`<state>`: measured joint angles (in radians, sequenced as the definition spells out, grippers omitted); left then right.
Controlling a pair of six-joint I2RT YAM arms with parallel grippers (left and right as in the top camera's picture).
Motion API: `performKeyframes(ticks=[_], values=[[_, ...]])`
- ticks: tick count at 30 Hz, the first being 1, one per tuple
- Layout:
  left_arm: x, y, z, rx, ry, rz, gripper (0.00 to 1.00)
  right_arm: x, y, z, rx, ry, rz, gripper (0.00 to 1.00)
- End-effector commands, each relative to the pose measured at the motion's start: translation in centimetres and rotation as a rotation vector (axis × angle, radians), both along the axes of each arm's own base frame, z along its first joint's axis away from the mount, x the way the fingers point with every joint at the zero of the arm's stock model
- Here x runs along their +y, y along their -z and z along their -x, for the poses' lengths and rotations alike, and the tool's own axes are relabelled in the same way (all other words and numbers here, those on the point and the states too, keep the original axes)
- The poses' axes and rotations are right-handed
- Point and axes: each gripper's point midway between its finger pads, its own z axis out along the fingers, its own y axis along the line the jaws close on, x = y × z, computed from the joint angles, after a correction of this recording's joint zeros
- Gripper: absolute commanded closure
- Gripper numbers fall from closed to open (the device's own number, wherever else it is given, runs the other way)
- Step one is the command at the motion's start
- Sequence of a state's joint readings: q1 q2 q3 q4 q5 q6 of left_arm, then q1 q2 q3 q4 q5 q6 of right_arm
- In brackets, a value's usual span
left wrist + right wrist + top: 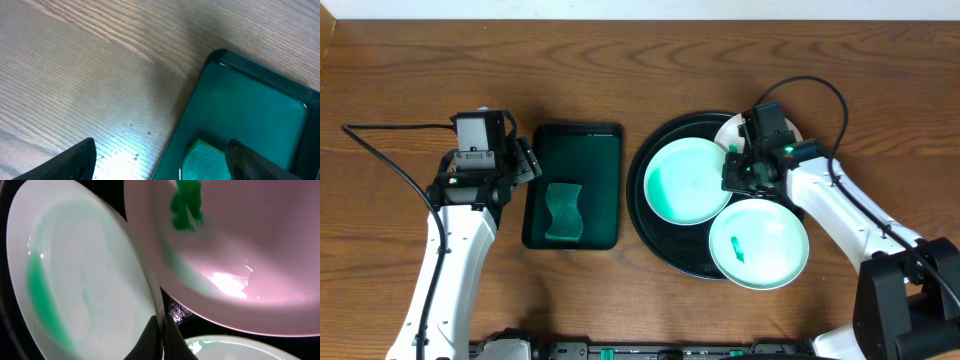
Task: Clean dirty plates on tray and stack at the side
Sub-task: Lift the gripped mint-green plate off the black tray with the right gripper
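The round black tray holds three plates. The middle plate is tinted green along its left side. A second plate with a small green smear lies at the front right, overhanging the rim. A third plate at the back right is mostly hidden by my right arm. My right gripper is shut on the middle plate's right rim. The right wrist view shows the fingers pinching that plate, beside a smeared plate. My left gripper is open and empty at the green tray's left edge.
A rectangular dark green tray left of the black tray holds a green sponge. The left wrist view shows this tray's corner, the sponge tip and bare wood. A cable runs over the table at the far left.
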<state>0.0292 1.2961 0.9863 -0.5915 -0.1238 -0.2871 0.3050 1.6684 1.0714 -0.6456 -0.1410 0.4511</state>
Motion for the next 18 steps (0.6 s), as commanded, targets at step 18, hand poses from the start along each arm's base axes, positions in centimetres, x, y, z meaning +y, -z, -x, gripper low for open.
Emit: performKeyframes(ticks=[18], values=[[0.4, -0.6, -0.2, -0.012, -0.009, -0.019, 0.17, 2.0, -7.0, -1.9, -0.04, -0.025, -0.147, 0.99]])
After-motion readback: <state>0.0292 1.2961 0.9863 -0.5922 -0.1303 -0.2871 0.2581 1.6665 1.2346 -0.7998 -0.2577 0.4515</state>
